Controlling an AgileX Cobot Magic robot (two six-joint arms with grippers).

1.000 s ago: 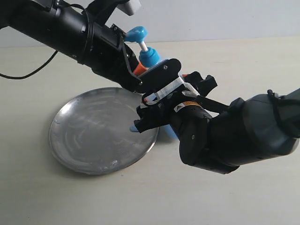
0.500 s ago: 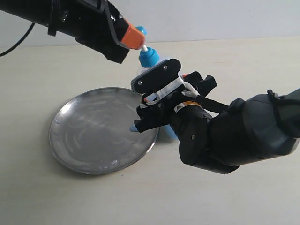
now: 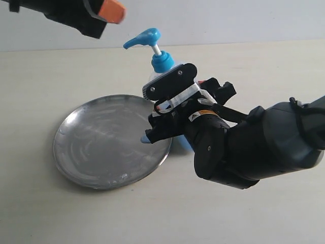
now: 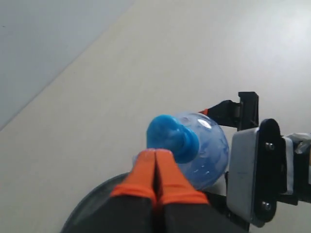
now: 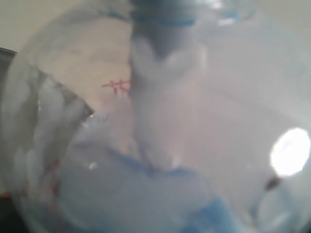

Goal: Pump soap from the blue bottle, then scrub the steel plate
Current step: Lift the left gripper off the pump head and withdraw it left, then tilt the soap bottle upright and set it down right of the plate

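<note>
Two grippers: left gripper (image 3: 110, 10) upper left of frame, pads together, empty; pump head (image 3: 143, 38) just lower right of it; bottle (image 3: 162, 63) upright at centre, clamped by right gripper (image 3: 163, 109); plate (image 3: 96, 147) lower left.

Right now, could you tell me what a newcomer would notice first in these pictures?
The blue bottle, its bright pump head raised, stands mid-scene, clamped by the bulky black right gripper. Just left of it lies the steel plate, scuffed and streaky. The left gripper, orange tips shut, hangs clear above the pump.
</note>
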